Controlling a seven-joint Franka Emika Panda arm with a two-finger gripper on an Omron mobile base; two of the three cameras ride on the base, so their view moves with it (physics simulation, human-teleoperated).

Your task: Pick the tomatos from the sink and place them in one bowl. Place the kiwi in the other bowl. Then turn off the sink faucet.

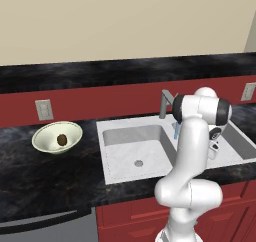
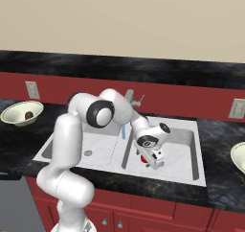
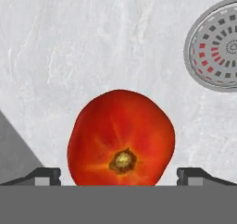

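Observation:
One glossy red tomato (image 3: 121, 137) lies on the floor of the sink's right basin (image 2: 179, 152), beside the round grey drain (image 3: 217, 45). My gripper (image 3: 118, 176) is open and reaches down into that basin, one fingertip (image 3: 46, 176) on each side of the tomato with small gaps. From the right base view the tomato (image 2: 143, 159) peeks out red beside the hand (image 2: 155, 155). The second tomato is hidden. The brown kiwi (image 1: 61, 139) rests inside the pale bowl (image 1: 45, 136) on the left counter. A blue stream (image 1: 176, 131) runs from the grey faucet (image 1: 166, 103).
A second pale bowl (image 2: 238, 156) sits at the right edge on the dark counter (image 2: 225, 178). The left basin (image 1: 132, 151) holds only its drain (image 1: 139, 163). My arm crosses over the divider between the basins. Wall outlets (image 1: 44, 109) sit on the red backsplash.

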